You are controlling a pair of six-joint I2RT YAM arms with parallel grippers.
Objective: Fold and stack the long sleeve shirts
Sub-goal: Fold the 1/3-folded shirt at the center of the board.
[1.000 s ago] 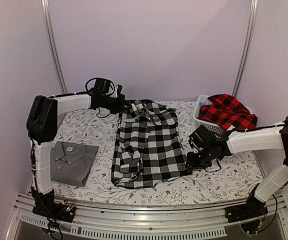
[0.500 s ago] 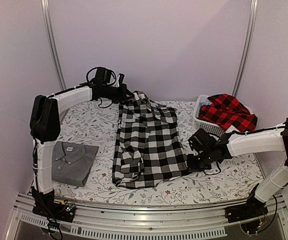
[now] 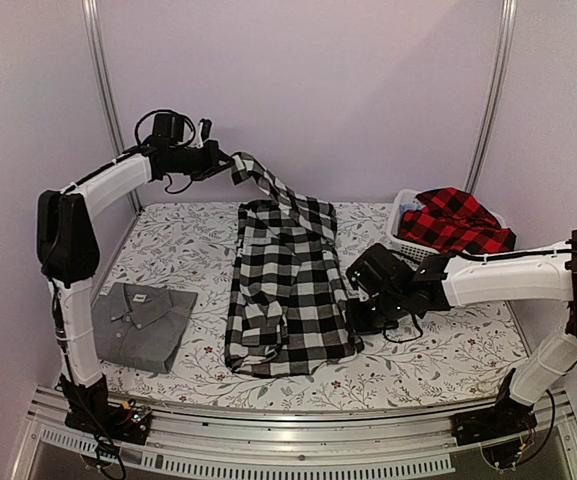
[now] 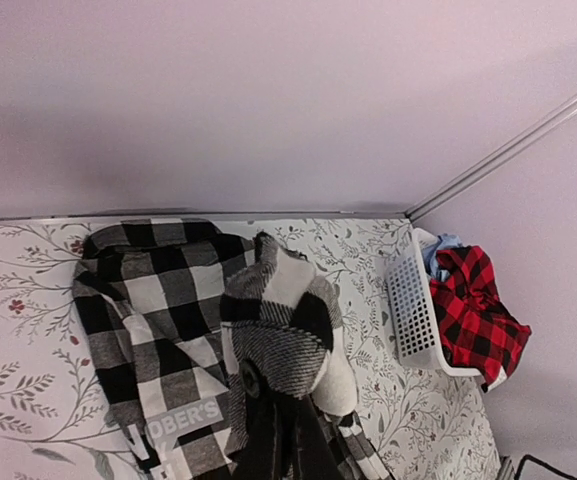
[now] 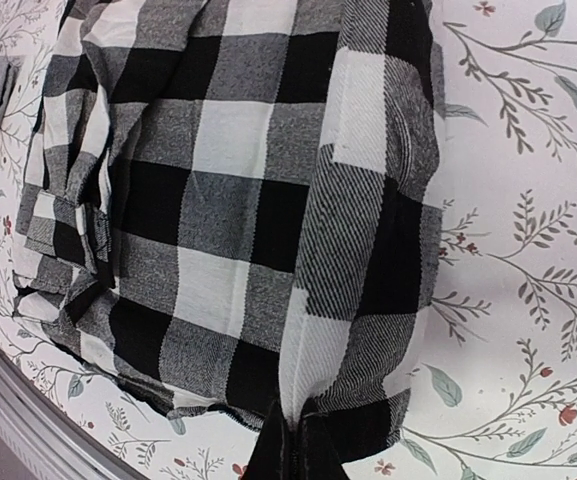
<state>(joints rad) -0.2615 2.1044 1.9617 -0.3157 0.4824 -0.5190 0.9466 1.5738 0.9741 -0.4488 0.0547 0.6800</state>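
Top: check shirt mid-table; left jaws shut on its lifted corner, upper left; right jaws shut on its right edge. Left wrist: cloth pinched, bottom centre. Right wrist: hem pinched, bottom centre.

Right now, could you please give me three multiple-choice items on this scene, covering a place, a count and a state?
1. The red-and-black shirt lies: A) in the white basket; B) on a hanger; C) in a drawer.
2. Shirts in view: A) two; B) three; C) five.
3. The left end effector is: A) open and idle; B) shut on the black-and-white shirt; C) out of view.
Answers: A, it drapes over the basket's rim; B, a folded grey shirt makes the third; B, it holds a corner raised.
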